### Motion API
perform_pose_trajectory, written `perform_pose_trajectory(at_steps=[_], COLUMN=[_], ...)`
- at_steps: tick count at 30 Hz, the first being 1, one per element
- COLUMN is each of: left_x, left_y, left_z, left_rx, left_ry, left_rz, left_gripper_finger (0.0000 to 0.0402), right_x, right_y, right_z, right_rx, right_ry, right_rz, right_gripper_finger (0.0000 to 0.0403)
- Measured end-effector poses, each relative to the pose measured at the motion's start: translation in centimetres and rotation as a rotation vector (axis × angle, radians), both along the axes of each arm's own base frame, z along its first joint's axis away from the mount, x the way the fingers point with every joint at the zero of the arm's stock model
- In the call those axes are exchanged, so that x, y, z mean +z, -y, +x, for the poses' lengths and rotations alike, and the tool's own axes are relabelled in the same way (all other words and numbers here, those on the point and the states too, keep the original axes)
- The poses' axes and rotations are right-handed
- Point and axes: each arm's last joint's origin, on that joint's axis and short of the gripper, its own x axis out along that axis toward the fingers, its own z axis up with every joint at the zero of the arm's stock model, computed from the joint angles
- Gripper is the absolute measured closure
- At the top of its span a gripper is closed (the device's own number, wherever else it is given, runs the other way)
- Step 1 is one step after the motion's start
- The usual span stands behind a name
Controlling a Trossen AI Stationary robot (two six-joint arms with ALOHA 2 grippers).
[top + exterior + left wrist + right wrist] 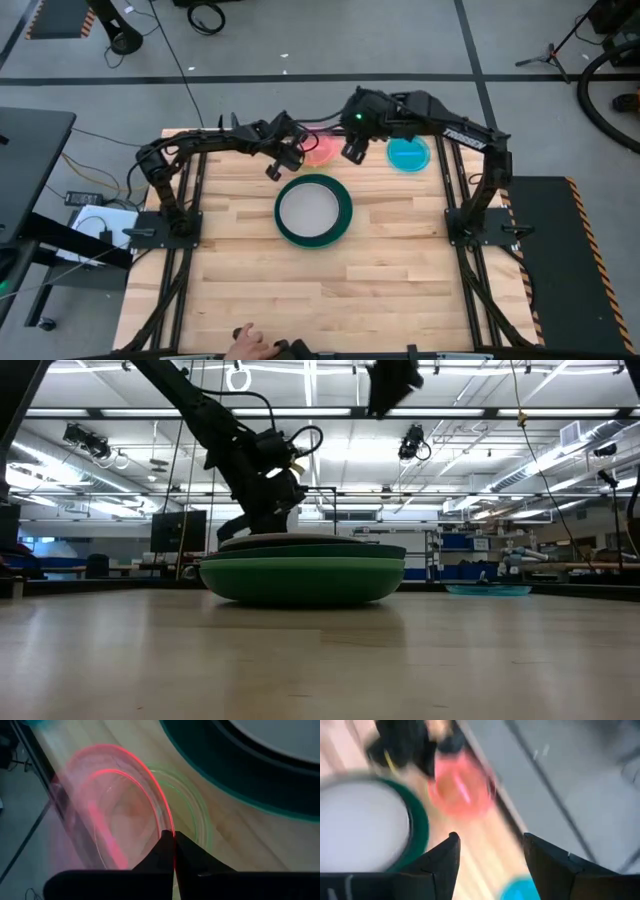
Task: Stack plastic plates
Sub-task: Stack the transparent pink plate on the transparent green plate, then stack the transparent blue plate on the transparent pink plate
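Left gripper (174,851) pinches the rim of the small translucent red plastic plate (112,815), apparently thin, light and slippery, near the wooden table's (330,290) far edge; right gripper (490,851) hovers open nearby.

Overhead looks down; low looks level; both share green plate stack (314,210).

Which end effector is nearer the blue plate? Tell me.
Right. The right end effector hangs open just beside the blue plate, toward the table's middle; the left end effector, shut on the red plate, is farther off.
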Motion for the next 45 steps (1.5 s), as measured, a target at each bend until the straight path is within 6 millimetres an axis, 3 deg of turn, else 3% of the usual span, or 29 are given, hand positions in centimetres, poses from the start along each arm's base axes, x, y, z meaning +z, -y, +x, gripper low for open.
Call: perform_pose_trajectory(at_steps=[7,11,18,24,30,37,45], left_x=[-2.4,-2.4,-0.8,2.2,6.4,11.6,16.5], left_y=[-0.4,-0.2,0.0,2.2,4.9,6.6,7.7], left_z=[0.3,0.5,0.1,-0.1,-1.0,-3.3,-5.6], left_rx=[0.063,0.135,0.241,0.257,0.362,0.655,0.825], left_ry=[-0.064,-0.064,-0.016,0.039,0.16,0.428,0.762], left_rz=[-0.04,-0.042,-0.081,-0.108,-0.21,-0.462,-0.719], left_gripper_finger=[0.0394,0.0389,0.0323,0.0246,0.02,0.0204,0.0218], right_x=[-5.9,-10.1,-16.7,-20.6,-22.8,-23.7,-24.3], right_y=[2.3,3.7,5.6,7.8,10.4,13.1,13.1], right_z=[-1.5,-2.3,-4.3,-6.3,-8.0,-9.4,-9.5], right_rx=[-0.115,-0.272,-0.562,-0.786,-0.818,-0.8,-0.716], right_ry=[-0.238,-0.316,-0.35,-0.266,-0.188,-0.114,-0.136], right_rz=[0.193,0.267,0.386,0.463,0.451,0.4,0.375], right_gripper_finger=[0.0155,0.0143,0.014,0.0147,0.0158,0.0181,0.0194])
